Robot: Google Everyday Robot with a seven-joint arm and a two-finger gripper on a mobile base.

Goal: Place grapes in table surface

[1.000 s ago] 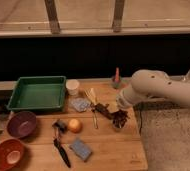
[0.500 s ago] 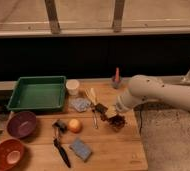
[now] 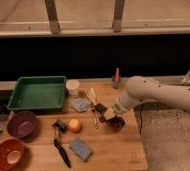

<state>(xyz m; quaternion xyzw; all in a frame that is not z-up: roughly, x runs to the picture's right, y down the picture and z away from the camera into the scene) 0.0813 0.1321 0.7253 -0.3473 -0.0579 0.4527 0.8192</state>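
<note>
Camera view, looking down across a wooden plank table (image 3: 113, 152) set against a dark wall. White robot arm (image 3: 158, 95) reaches in from the right, elbow high, forearm angled down toward the right-centre of the table. Claw (image 3: 109, 116) at the arm's tip, above the boards, clenched on the grapes (image 3: 116, 122): the dark purple-brown cluster sits directly under the claw, at or just above the table near its right edge; contact with the wood cannot be told from here. Just left of the claw, a thin pale utensil (image 3: 93, 116) lies lengthwise on the planks. Orange-yellow round fruit (image 3: 75, 125) sits left of that, near the table's middle, with a small dark object (image 3: 61, 125) touching or just beside it on the left. Blue sponge (image 3: 81, 149) lies toward the front, a black-handled tool (image 3: 62, 153) just beside it on the left. Grey-blue cloth (image 3: 80, 104) lies behind the fruit, a white cup (image 3: 73, 87) upright behind the cloth. Green rectangular tray (image 3: 19, 100) occupies the far left corner. Purple bowl (image 3: 21, 124) in front of the tray; orange-brown bowl (image 3: 6, 153) in front of that, at the near left corner. Small reddish bottle (image 3: 117, 77) stands upright at the back edge, behind the arm's wrist.
</note>
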